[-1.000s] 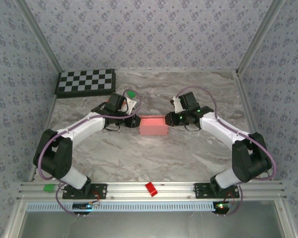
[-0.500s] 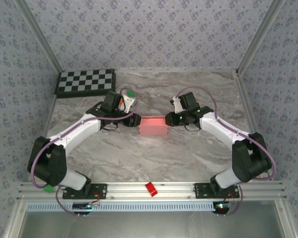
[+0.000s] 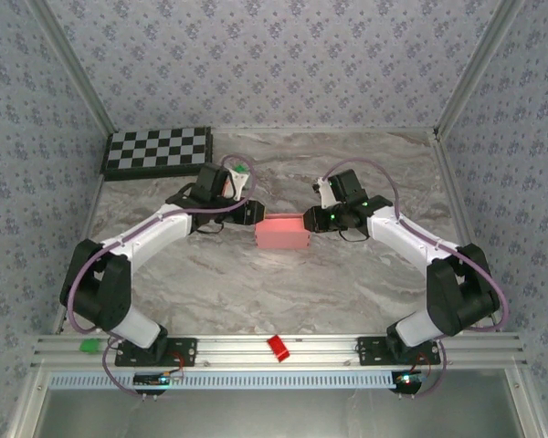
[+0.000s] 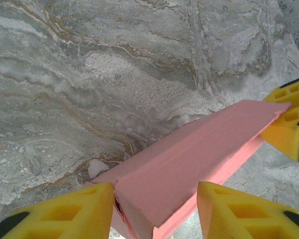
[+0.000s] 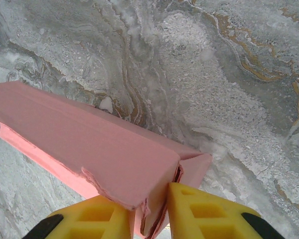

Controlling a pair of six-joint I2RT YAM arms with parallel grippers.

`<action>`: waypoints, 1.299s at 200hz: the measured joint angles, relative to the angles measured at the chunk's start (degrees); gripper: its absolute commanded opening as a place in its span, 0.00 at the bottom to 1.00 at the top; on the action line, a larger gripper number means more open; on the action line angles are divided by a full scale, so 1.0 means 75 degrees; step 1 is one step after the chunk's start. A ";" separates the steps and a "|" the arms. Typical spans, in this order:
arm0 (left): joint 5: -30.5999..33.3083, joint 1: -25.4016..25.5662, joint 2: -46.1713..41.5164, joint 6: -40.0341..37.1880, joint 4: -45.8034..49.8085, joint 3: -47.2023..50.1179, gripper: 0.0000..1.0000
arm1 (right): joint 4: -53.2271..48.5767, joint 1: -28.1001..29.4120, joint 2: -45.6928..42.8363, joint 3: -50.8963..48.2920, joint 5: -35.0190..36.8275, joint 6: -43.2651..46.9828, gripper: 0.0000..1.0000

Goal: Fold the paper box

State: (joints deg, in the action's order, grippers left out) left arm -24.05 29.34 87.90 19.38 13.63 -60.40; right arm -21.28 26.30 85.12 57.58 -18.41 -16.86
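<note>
Centrally on the marbled desk [image 3: 347,274], the right hand [image 5: 152,199] pinched the salmon-pink card box [image 3: 282,234]; the left hand [image 4: 154,209] straddled it, unclenched.

You have no text, label, brand, number or sign that can be read in any of these views.

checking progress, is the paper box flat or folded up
Folded up: the paper box shows top and side faces, a long block.
</note>
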 measured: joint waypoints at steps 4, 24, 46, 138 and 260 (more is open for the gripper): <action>-0.0006 0.0000 0.0017 0.0026 -0.0003 0.0000 0.46 | -0.0003 0.0000 0.0000 0.0000 0.0000 0.0000 0.26; -0.0055 0.0000 0.0082 0.0035 -0.0012 0.0000 0.43 | 0.0000 0.0000 0.0000 0.0000 0.0000 0.0000 0.26; -0.0093 0.0003 0.0096 0.0032 -0.0012 0.0000 0.42 | 0.0000 0.0003 -0.0017 0.0000 0.0000 0.0000 0.28; -0.0172 0.0003 0.0099 0.0029 0.0035 0.0000 0.40 | 0.0073 0.0029 -0.0691 -0.0201 -0.0003 -0.0015 0.46; -0.0265 0.0052 0.0099 0.0029 0.0026 0.0038 0.39 | 0.0533 -0.0312 -0.0364 -0.0143 -0.0239 -0.0551 0.43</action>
State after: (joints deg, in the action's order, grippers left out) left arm -26.04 29.74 88.64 19.59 13.82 -60.12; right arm -17.28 23.97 82.39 56.51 -20.21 -20.99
